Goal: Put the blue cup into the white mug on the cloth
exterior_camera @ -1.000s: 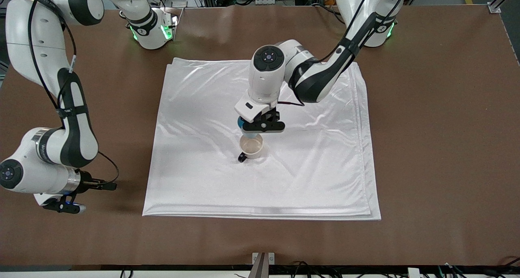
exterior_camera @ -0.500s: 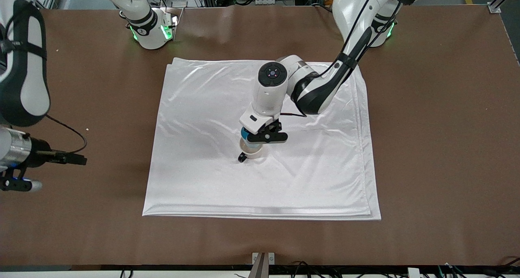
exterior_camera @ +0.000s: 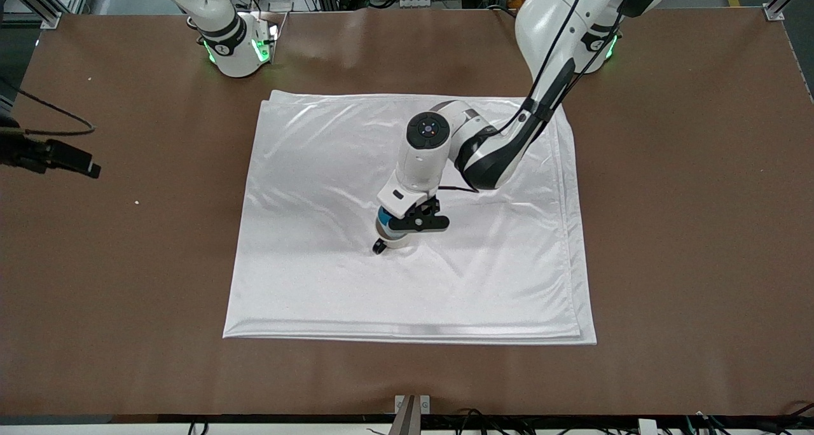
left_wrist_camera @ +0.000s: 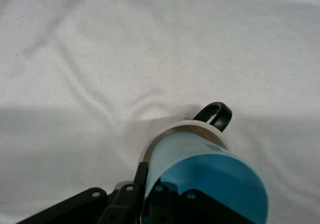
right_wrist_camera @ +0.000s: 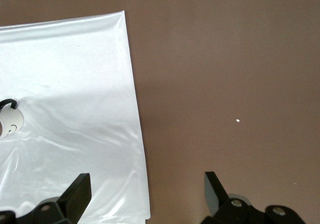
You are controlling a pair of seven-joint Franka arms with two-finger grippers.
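The white cloth (exterior_camera: 483, 276) lies spread on the middle of the table. The white mug (exterior_camera: 395, 241) stands on it, its black handle (exterior_camera: 379, 247) toward the front camera. My left gripper (exterior_camera: 399, 222) is shut on the wall of the blue cup (exterior_camera: 385, 219), whose lower part sits inside the mug. In the left wrist view the blue cup (left_wrist_camera: 210, 179) fills the mug's rim (left_wrist_camera: 170, 130), with the handle (left_wrist_camera: 216, 116) beside it and the left gripper (left_wrist_camera: 150, 196) pinching the cup. My right gripper (right_wrist_camera: 146, 194) is open and empty, over the cloth's edge (right_wrist_camera: 135, 109).
The brown table (exterior_camera: 668, 231) surrounds the cloth. A small white crumb (exterior_camera: 136, 202) lies on it toward the right arm's end and also shows in the right wrist view (right_wrist_camera: 238, 120). Only the white base and a black part of the right arm (exterior_camera: 57, 158) show in the front view.
My left gripper has lowered the blue cup down into the white mug. The right arm has swung up and away toward its end of the table, mostly out of the front view.
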